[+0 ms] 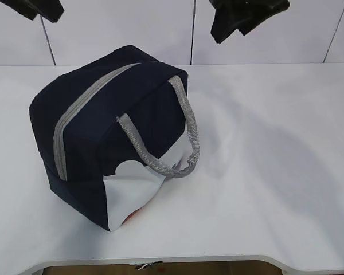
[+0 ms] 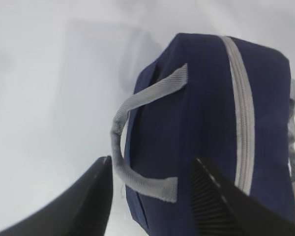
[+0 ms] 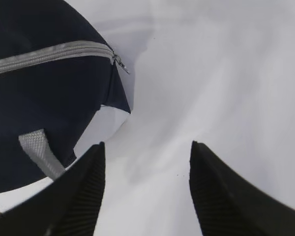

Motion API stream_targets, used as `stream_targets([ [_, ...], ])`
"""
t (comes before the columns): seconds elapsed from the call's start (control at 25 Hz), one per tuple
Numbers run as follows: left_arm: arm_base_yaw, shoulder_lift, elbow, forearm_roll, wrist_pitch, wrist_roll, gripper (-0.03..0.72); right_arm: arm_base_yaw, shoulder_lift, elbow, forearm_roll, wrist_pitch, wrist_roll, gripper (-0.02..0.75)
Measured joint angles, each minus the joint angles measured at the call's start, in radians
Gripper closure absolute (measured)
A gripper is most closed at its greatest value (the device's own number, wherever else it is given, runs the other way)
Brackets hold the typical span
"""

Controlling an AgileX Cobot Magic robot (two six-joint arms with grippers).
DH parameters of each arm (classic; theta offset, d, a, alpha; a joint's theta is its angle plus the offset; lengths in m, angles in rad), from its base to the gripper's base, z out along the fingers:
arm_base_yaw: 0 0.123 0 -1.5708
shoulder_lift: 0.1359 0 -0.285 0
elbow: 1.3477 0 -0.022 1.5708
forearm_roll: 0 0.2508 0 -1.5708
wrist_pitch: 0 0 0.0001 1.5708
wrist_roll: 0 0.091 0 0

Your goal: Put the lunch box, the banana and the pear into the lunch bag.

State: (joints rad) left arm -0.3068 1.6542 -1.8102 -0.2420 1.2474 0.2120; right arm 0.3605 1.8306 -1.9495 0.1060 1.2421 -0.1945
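Observation:
The navy lunch bag (image 1: 103, 114) stands on the white table (image 1: 275, 172), left of centre. Its grey zipper (image 1: 86, 94) runs shut along the top, with the metal pull (image 3: 120, 63) at one end. A grey handle (image 1: 189, 137) droops over the white side panel (image 1: 132, 192). My left gripper (image 2: 152, 160) hovers open above the bag's other handle (image 2: 137, 98), touching nothing. My right gripper (image 3: 146, 143) is open over bare table beside the bag (image 3: 39, 98). In the exterior view both grippers (image 1: 37, 8) (image 1: 246, 20) hang high at the top edge. The lunch box, banana and pear are out of view.
The table's front edge (image 1: 218, 260) runs along the bottom of the exterior view. A white panelled wall (image 1: 132, 34) stands behind the table. Bare white tabletop stretches to the right of the bag.

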Motion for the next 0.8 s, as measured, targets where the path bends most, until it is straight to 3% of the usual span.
stream_targets([
  [0.12, 0.000, -0.063, 0.022, 0.014, 0.002, -0.038, 0.314, 0.000, -0.042, 0.000, 0.002, 0.009, 0.020, 0.291],
  [0.32, 0.000, -0.246, 0.219, 0.044, 0.004, -0.047, 0.316, 0.000, -0.167, 0.044, 0.008, 0.011, 0.056, 0.292],
  [0.8, 0.000, -0.729, 0.509, 0.046, 0.015, -0.053, 0.326, 0.000, -0.683, 0.552, 0.101, 0.015, 0.086, 0.272],
])
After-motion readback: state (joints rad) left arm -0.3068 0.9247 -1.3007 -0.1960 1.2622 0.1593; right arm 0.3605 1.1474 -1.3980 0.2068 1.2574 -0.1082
